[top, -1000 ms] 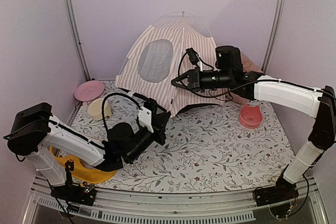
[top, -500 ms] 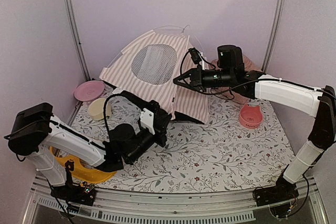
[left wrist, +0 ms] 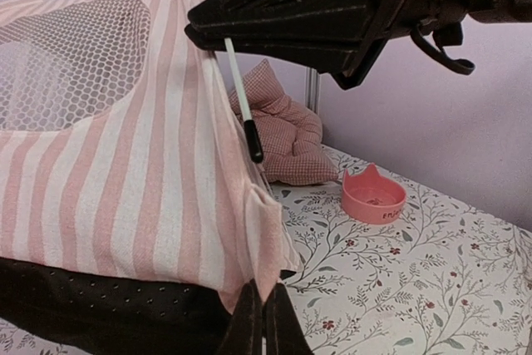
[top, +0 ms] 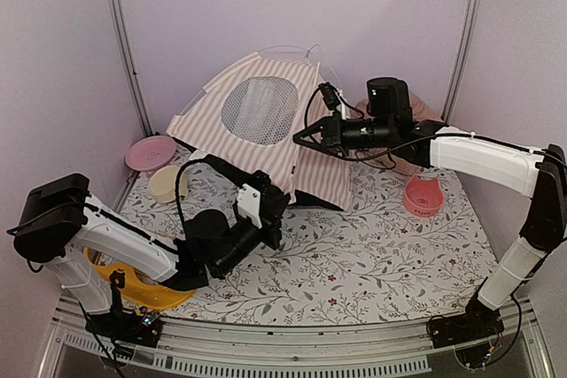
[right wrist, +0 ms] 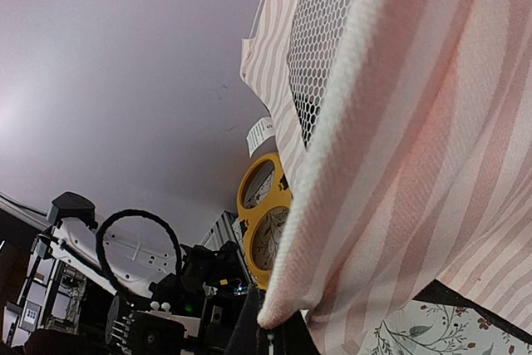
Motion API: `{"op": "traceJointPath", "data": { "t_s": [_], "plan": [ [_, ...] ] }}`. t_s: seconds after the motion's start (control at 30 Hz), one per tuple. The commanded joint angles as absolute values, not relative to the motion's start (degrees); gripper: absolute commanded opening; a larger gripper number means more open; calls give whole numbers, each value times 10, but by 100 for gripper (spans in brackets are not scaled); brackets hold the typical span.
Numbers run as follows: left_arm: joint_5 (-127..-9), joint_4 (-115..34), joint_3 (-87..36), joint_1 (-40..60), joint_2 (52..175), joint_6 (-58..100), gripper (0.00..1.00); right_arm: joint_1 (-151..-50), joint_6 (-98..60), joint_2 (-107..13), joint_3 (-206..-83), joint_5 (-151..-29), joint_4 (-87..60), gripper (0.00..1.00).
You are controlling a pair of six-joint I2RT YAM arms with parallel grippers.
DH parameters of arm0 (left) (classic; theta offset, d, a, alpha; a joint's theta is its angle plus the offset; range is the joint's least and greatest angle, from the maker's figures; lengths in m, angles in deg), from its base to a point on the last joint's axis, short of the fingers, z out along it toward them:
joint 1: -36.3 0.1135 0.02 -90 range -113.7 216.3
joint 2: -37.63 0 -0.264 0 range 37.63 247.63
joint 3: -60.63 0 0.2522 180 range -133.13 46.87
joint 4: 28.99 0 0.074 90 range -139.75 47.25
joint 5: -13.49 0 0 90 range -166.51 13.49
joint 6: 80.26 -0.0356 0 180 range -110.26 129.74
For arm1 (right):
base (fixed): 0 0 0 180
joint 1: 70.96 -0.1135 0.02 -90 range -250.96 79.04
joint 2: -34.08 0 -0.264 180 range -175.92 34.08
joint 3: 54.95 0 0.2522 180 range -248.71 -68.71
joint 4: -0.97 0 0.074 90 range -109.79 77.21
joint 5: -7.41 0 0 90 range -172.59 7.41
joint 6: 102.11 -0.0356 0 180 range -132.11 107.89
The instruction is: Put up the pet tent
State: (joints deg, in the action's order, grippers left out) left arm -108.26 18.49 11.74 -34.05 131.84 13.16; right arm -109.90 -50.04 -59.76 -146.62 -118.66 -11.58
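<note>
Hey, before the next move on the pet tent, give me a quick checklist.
1. Right end effector shut on the thin white pole: ok.
2. Left end effector shut on the pet tent at its bottom corner: ok.
3. Tent sitting level on the table: not ok, tilted.
4. Pole's black tip seated in fabric: not ok, hanging bare.
5. Pink bowl clear of the tent: ok.

The pet tent [left wrist: 125, 172] partly hides the cushion [left wrist: 287, 135].

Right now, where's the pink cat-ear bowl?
Top view, right side of the floral mat: the pink cat-ear bowl sits right of the pet tent, in front of the checked cushion.
</note>
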Motion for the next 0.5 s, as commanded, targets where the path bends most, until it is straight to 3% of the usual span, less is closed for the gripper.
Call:
{"op": "traceJointPath", "data": {
  "t_s": [0.0,0.47],
  "plan": [
    [-1031,49,157,-391,1346,129,0,-1045,-444,-575,-1498,-1025,64,0],
    [-1027,47,155,-390,1349,128,0,-1065,-431,-581,-1485,-988,63,0]
  ]
}}
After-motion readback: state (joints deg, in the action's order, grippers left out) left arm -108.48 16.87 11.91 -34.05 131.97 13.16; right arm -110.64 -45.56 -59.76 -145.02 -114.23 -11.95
